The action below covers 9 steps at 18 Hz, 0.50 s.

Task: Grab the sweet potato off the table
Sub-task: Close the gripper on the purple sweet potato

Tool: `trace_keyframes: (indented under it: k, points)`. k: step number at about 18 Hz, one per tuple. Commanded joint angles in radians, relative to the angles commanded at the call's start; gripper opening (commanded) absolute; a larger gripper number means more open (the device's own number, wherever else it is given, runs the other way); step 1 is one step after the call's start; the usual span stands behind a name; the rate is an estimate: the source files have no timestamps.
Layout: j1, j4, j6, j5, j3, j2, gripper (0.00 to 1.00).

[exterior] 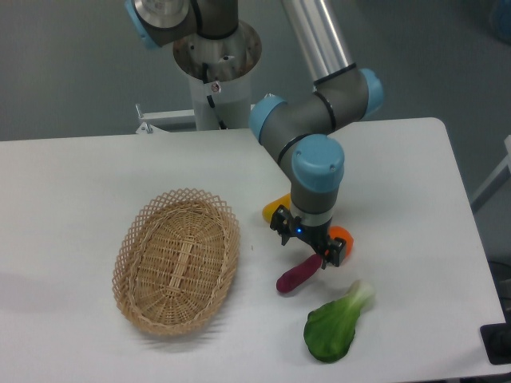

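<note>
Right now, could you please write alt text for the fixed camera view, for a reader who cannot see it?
A robot arm's open gripper hovers just above the purple sweet potato on a white table, partly hiding a yellow fruit and an orange. A wicker basket sits to the left, and a leafy green vegetable lies in front.

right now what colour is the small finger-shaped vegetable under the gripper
Purple-magenta: the slim smooth-skinned sweet potato, seen in the fixed camera view.
</note>
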State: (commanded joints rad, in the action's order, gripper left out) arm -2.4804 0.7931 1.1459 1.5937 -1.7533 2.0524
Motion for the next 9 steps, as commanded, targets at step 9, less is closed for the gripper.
trace_keyframes:
  k: [9]
  points:
    - [0.002, -0.083, 0.003, 0.005, -0.008, 0.041, 1.00]
